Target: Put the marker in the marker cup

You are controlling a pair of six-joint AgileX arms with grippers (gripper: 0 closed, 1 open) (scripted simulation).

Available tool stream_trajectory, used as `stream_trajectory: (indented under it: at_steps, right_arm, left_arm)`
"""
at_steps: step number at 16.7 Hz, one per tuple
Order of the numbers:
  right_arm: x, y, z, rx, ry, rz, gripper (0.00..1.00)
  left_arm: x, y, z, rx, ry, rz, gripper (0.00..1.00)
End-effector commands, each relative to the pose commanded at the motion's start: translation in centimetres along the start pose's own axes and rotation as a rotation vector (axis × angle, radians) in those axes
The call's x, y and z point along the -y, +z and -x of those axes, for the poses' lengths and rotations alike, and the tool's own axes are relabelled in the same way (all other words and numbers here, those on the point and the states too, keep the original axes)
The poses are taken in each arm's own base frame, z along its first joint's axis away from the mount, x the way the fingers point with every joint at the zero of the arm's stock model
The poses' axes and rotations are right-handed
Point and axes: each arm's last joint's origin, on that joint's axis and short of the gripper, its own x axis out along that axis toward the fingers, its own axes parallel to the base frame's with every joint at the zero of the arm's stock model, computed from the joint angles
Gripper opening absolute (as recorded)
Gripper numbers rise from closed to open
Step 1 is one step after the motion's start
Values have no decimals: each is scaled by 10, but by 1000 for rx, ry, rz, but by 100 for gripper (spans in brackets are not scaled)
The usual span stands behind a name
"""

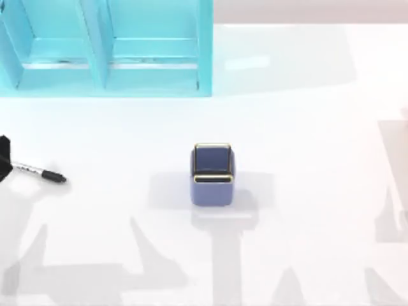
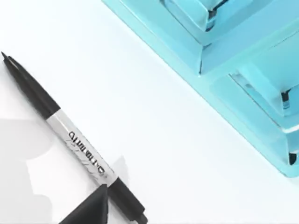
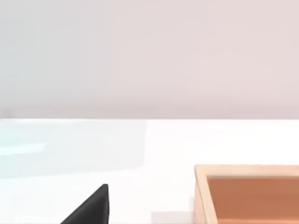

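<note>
marker (image 1: 39, 172) lying flat nr table (image 1: 306, 127) left edge | marker cup (image 1: 212, 173) upright mid-table, well apart | L gripper (image 1: 4, 159) at marker's end, finger state can't be told | R gripper (image 3: 91, 207) parked, state can't be told

Thin marker (image 2: 74, 140), black cap, black end, grey-white barrel with dark print, lying flat on white table (image 2: 154, 121). Black fingertip (image 2: 91, 210) right at its black end. Turquoise shelf unit (image 2: 233, 70) well apart.

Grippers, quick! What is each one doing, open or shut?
Left gripper: at the table's left edge, by the marker; fingers cannot be told.
Right gripper: cannot be told.
</note>
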Motion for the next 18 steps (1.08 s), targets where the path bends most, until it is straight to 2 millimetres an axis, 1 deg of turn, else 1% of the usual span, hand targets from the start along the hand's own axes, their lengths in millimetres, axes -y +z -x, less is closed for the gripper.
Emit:
stream_trajectory:
  at_steps: [2,4,6,8,10,16,18]
  right_arm:
    - [0,0,0,0,0,0,100]
    - [0,0,0,0,0,0,100]
    - [0,0,0,0,0,0,100]
    - [0,0,0,0,0,0,100]
    - [0,0,0,0,0,0,100]
    - [0,0,0,0,0,0,100]
    - [0,0,0,0,0,0,100]
  left_arm:
    - [-14,5,-21,-83,42,186,100]
    - [-30,6,-37,-145,79,350,100]
    - [-44,6,-48,-190,110,486,100]
    - [-55,4,-55,-221,134,587,100]
    - [-60,3,-58,-236,147,639,100]
    - [-60,1,-58,-241,150,642,100]
    - [-59,2,-66,-237,147,643,100]
